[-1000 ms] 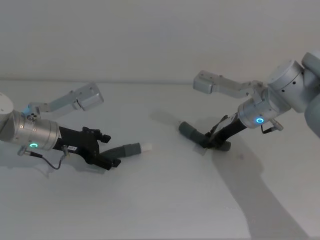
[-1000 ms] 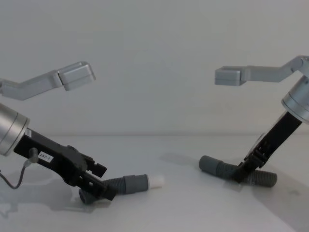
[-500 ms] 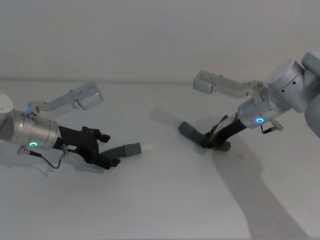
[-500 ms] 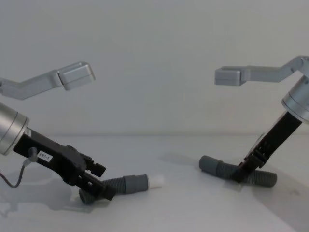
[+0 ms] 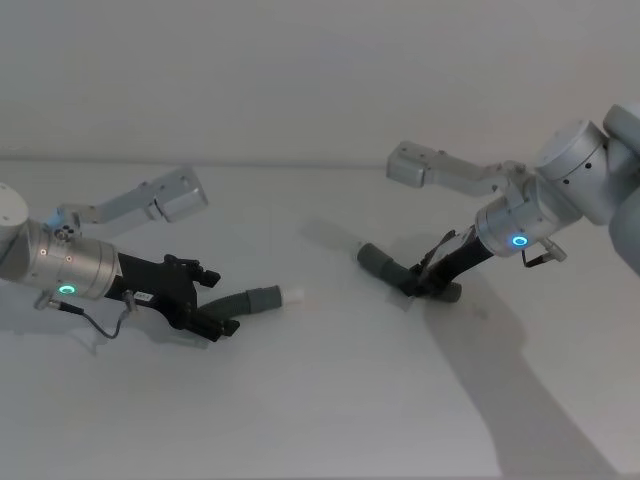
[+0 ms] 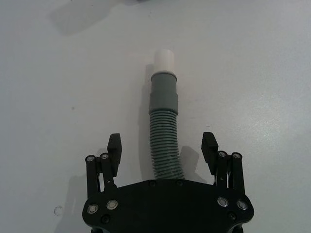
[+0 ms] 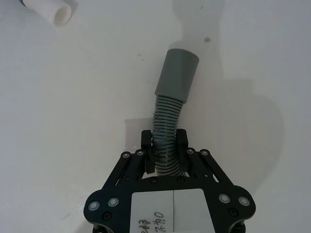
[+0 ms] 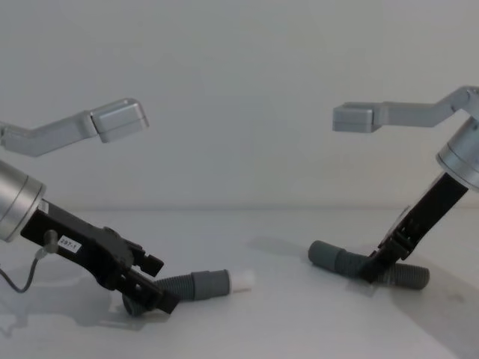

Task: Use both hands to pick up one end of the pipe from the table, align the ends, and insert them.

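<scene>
The white-tipped hose piece [image 5: 258, 298] lies flat on the table [image 5: 320, 410] at the left. Its tip [image 5: 296, 294] points right toward the plain-cuffed hose piece [image 5: 383, 264], well apart on the right. The left gripper [image 6: 162, 141] straddles the corrugated part with jaws spread, clear of it. The right gripper [image 7: 164, 138] is clamped on its piece's ribs behind the cuff [image 7: 177, 73]. Both grips sit far back, so the flexible hose may sag, and the ends could meet crooked and jam.
</scene>
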